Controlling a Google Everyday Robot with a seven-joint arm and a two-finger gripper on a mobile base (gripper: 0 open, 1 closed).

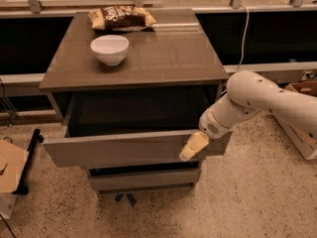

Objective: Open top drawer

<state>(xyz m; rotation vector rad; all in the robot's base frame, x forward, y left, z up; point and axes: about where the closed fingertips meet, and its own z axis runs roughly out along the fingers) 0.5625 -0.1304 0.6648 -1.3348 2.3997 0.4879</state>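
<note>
At the 3 o'clock end of the top drawer (119, 150), which stands well out beneath the tabletop (163, 58), sits the gripper (194, 146); it is open and does not clamp the front. Move it clear of the drawer, which is already out.

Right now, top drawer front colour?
Top drawer front: matte grey, camera view; gripper at its image-right end.

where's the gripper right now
In the camera view the gripper is right of centre and low. It sits at the right end of the pulled-out top drawer, over the upper edge of the drawer's front.
</note>
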